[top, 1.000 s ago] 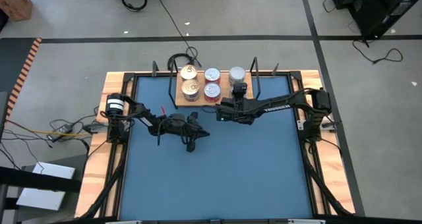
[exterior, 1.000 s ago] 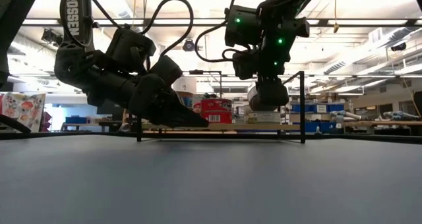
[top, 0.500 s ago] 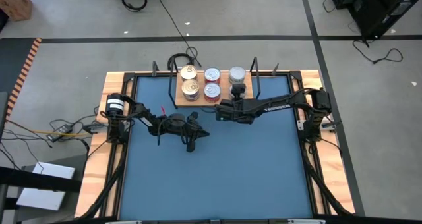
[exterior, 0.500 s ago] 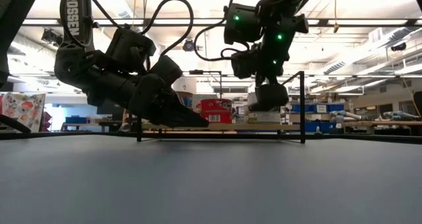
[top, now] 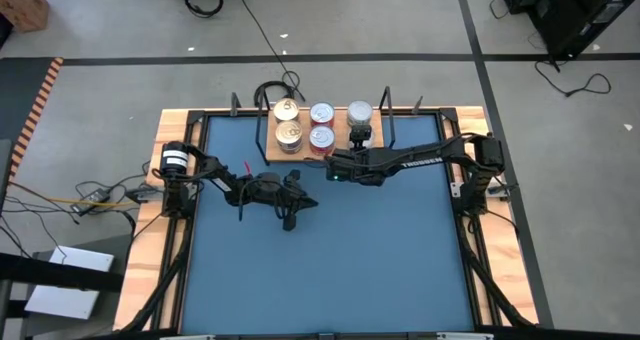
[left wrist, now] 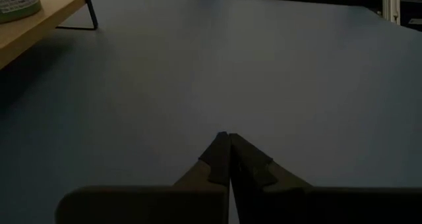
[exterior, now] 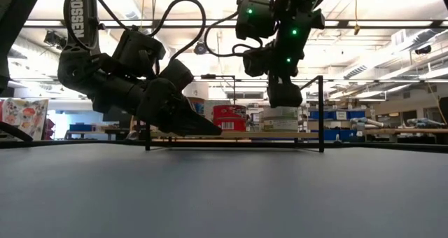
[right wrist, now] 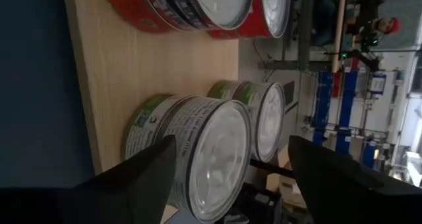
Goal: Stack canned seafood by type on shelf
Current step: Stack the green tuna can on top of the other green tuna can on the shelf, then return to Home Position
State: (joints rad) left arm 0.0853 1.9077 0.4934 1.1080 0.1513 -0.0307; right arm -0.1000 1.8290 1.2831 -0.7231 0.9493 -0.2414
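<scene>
Glossy metal tins (right wrist: 198, 151) on matt wood shelf (right wrist: 158, 72)

Even overhead light on high view, low view backlit by glaring ceiling lights, arms silhouetted

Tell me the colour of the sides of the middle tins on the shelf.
Red, seen best in the right wrist view: middle tins, shelf.

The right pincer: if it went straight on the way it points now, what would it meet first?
Most likely the near silver-lidded tin on the shelf. The right pincer is open and that tin sits between its fingers; a second like it stands just behind.
</scene>
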